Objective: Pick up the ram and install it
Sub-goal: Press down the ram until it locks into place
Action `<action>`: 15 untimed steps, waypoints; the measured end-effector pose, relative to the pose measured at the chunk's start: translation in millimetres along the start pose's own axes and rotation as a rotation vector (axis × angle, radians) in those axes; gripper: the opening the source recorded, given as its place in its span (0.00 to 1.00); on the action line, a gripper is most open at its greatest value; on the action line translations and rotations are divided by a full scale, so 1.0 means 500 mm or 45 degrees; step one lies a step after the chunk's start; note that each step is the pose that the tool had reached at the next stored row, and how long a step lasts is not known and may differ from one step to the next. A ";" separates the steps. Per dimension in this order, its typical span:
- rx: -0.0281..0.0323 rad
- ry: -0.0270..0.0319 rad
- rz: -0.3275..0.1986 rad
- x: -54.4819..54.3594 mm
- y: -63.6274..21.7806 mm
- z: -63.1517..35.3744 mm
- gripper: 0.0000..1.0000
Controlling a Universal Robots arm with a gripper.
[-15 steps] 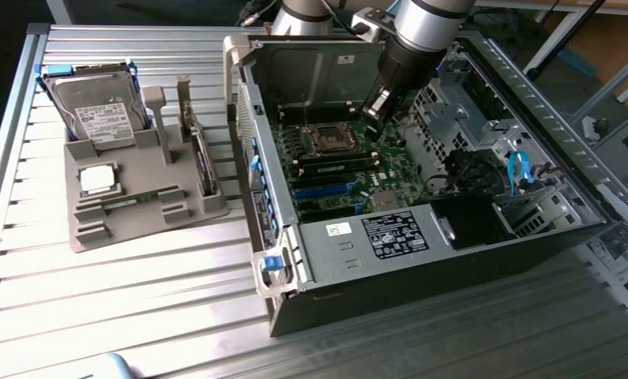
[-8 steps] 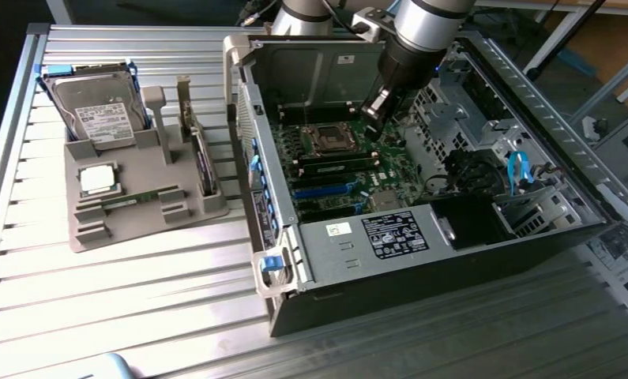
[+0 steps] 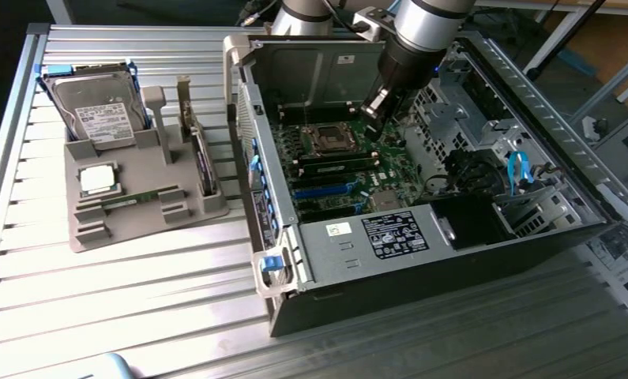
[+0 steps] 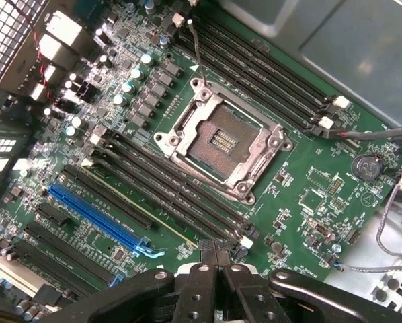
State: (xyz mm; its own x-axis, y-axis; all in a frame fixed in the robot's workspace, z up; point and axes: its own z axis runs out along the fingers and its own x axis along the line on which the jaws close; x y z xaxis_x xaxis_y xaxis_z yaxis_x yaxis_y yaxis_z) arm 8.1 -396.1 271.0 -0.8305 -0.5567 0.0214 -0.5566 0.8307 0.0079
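The ram (image 3: 134,202), a thin green stick with dark chips, lies flat in the grey holder tray (image 3: 108,233) on the exterior view's left, outside the computer. My gripper (image 3: 378,110) hangs inside the open computer case (image 3: 430,237), over the green motherboard (image 4: 302,195) and far from the ram. In the wrist view the gripper (image 4: 216,254) has its two black fingertips pressed together, shut, with nothing visible between them. Just beyond them lie long black memory slots (image 4: 167,195) beside the empty CPU socket (image 4: 221,142).
The holder tray also carries a hard drive (image 3: 98,110), a square silver CPU chip (image 3: 98,178) and an upright expansion card (image 3: 200,158). The case wall (image 3: 245,118) stands between tray and motherboard. Cables (image 4: 389,134) and a blue slot (image 4: 97,212) lie on the board.
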 end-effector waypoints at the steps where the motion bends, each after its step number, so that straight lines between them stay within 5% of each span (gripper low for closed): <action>1: -0.0001 0.0000 0.005 0.000 0.000 0.000 0.11; 15: -0.0015 -0.0006 0.069 0.000 0.000 0.000 0.11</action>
State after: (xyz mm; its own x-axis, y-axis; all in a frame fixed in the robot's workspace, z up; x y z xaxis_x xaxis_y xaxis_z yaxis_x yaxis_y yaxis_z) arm 8.2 -396.1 271.0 -0.8596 -0.5106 0.0213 -0.5106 0.8598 0.0079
